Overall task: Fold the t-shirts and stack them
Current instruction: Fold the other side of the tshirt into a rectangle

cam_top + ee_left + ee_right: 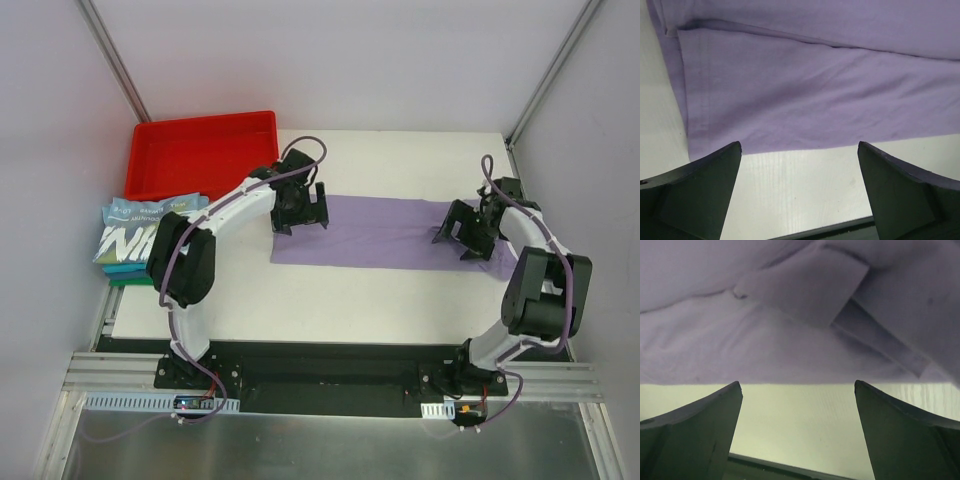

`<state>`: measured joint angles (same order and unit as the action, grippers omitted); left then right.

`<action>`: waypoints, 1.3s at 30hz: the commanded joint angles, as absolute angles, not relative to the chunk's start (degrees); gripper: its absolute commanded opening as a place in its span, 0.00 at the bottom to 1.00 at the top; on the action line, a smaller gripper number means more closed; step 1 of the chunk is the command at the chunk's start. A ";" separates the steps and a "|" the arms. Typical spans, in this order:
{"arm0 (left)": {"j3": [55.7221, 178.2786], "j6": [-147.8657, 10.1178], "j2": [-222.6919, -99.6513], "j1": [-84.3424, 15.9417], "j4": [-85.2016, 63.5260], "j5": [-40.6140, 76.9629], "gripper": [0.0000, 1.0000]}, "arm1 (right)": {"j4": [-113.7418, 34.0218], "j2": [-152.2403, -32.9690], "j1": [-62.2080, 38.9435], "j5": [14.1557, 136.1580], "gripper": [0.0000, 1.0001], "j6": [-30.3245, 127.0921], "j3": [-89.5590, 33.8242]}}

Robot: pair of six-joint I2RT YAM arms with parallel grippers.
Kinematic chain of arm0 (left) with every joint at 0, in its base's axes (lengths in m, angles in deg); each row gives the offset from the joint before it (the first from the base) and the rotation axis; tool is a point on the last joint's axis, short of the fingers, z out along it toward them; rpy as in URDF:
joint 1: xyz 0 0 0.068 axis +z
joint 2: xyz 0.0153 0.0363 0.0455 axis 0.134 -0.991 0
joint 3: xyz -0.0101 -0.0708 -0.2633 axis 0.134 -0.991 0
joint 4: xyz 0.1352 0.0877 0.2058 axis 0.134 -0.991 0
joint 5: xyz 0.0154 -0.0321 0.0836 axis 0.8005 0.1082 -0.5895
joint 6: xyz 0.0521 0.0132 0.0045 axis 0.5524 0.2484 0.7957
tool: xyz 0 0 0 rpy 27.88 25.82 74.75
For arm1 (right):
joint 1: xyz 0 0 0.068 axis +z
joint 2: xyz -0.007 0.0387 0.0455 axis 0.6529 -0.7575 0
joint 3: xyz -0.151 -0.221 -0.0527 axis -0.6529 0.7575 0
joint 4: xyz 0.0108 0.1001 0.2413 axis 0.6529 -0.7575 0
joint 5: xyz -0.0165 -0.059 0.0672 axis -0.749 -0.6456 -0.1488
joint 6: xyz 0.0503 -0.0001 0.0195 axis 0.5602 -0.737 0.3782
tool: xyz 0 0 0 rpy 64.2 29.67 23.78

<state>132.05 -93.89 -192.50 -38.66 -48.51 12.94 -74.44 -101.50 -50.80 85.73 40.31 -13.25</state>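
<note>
Fingers (700,192) of the left gripper (302,222) were spread wide with nothing between them, poised over the left end of the purple shirt (390,235). The right gripper (458,242) was likewise released and empty over the right end.

- Shirt lay flat on the table (330,300) as a long strip running left to right. A sleeve (805,285) was tucked in on top at the right end.
- Both wrist views showed the strip's near edge just beyond the fingertips. My reading: each arm was stationed at one end so the strip could be pinched at both ends for the next fold.
- Red tray (200,122) at the far left corner: only its bare floor showed, no cloth inside.
- Pile of folded shirts (135,235) sat just in front of the tray, light blue with white lettering uppermost, teal and green beneath. Purple one not yet stacked.
</note>
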 commanded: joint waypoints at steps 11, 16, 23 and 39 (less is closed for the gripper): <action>124.91 -89.73 -200.99 -36.88 -47.48 7.10 0.99 | -69.06 -122.34 -50.95 70.70 0.96 32.17 -43.00; 122.62 -89.20 -199.32 -36.88 -47.57 6.84 0.99 | -72.82 -127.10 -51.66 72.16 0.96 31.29 -54.35; 121.48 -88.94 -198.27 -36.79 -47.57 6.40 0.99 | -77.74 -114.64 -47.36 77.01 0.96 20.16 -40.41; 120.86 -86.04 -196.77 -35.56 -47.57 4.38 0.99 | -89.36 -115.14 -53.33 70.94 0.96 -1.94 -35.55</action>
<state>122.50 -87.95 -197.36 -36.45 -44.73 6.21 -87.27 -113.21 -53.45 71.31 -0.10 -33.36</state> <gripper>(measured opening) 0.990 0.973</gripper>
